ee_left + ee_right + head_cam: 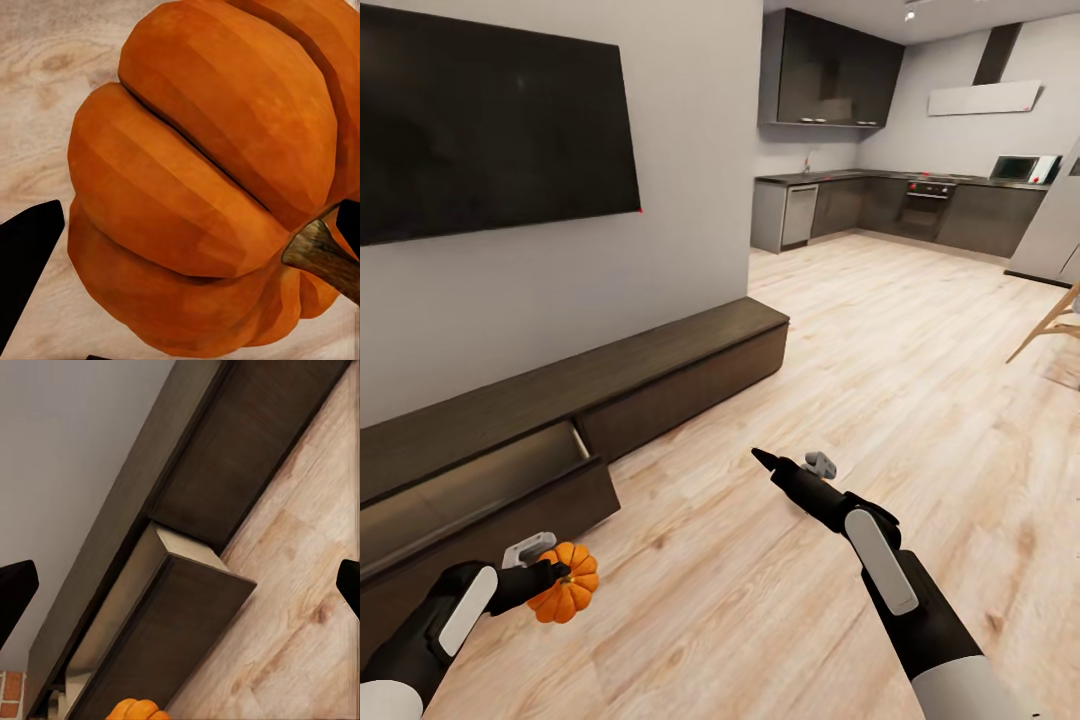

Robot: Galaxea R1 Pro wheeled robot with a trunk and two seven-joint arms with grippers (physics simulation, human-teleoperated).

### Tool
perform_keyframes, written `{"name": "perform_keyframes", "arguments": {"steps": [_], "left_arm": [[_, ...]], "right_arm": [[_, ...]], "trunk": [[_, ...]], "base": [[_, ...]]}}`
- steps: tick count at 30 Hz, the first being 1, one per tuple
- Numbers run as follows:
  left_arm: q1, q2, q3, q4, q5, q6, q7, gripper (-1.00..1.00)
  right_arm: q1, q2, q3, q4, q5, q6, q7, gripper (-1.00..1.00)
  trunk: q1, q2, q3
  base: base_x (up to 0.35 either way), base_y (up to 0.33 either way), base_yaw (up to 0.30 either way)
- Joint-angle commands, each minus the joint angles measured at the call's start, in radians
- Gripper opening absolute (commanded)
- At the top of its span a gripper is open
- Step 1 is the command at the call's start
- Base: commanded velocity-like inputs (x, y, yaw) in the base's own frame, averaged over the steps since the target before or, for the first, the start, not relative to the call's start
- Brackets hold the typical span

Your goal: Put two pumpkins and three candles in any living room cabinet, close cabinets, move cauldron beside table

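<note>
A ribbed orange pumpkin [572, 592] hangs low over the plank floor, with my left gripper [555, 574] shut on it. The left wrist view shows the pumpkin [202, 172] close up, brown stem to one side, between black fingertips [22, 255]. Just beyond it runs the long dark cabinet [660, 360] along the wall, one drawer [490, 490] pulled out and showing a pale inside. My right gripper [790, 462] floats open over the floor. Its wrist view looks at the cabinet [225, 457], the pulled-out drawer [172, 615] and the pumpkin's top [139, 710]. Candles and cauldron are out of view.
A black TV [490, 110] hangs on the grey wall above the cabinet. Light wood floor [840, 340] stretches right toward a dark kitchen [900, 205]. Wooden chair legs [1055, 325] stand at the right edge. A bit of red brick [9, 690] shows past the cabinet's end.
</note>
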Motion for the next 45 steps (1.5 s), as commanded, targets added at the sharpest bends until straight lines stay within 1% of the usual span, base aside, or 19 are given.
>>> {"name": "perform_keyframes", "arguments": {"steps": [1, 6, 13, 33, 45], "left_arm": [[0.0, 0.0, 0.002, -0.002, 0.008, 0.006, 0.005, -1.0], [0.0, 0.0, 0.002, -0.001, 0.008, 0.006, 0.006, -1.0], [0.0, 0.0, 0.002, -0.001, 0.003, 0.006, 0.007, -1.0], [0.0, 0.0, 0.002, -0.001, 0.003, 0.006, 0.007, -1.0], [0.0, 0.0, 0.002, -0.001, -0.001, 0.006, 0.007, -1.0]], "right_arm": [[-0.001, -0.001, 0.001, 0.001, -0.001, 0.002, 0.002, 1.0], [-0.001, -0.001, 0.001, 0.0, -0.001, 0.002, 0.002, 1.0], [-0.001, -0.001, 0.001, 0.0, -0.001, 0.002, 0.003, 1.0], [-0.001, -0.002, 0.001, 0.0, -0.002, 0.002, 0.004, 1.0], [-0.001, -0.001, 0.001, 0.001, -0.001, 0.002, 0.008, 1.0]], "trunk": [[0.0, 0.0, -0.001], [0.0, 0.0, -0.001], [0.0, 0.0, -0.001], [0.0, 0.0, -0.001], [0.0, 0.0, -0.001]], "base": [[0.088, -0.146, 0.0], [0.121, -0.057, 0.0], [0.233, -0.127, 0.0], [0.3, -0.008, 0.0], [0.268, -0.135, 0.0]]}}
